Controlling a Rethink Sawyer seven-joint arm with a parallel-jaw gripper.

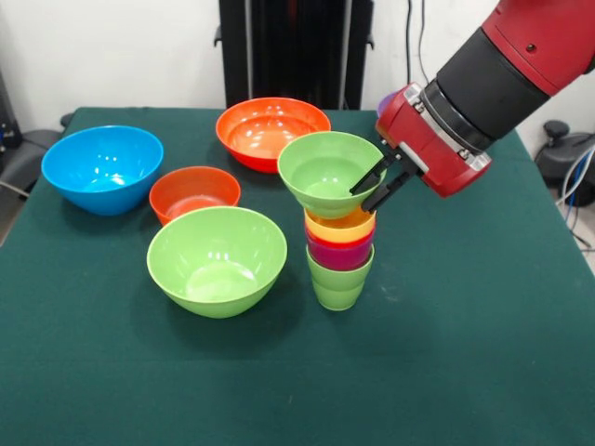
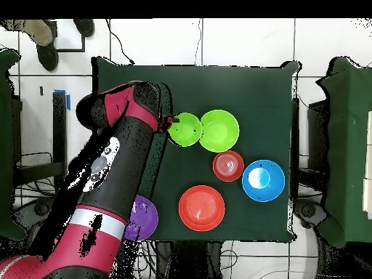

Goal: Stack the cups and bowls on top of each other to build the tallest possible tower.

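Gripper pinches the rim of the small green bowl topping the tower.
Fingers nearly closed on that rim; the tower stands just beside the large green bowl, mid-table.

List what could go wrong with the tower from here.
1. The small green bowl sits tilted atop the tower; it may slide off.
2. The gripper straddles the bowl's rim; a sideways pull could topple the narrow stack.
3. The large green bowl stands close beside; falling cups may strike it.
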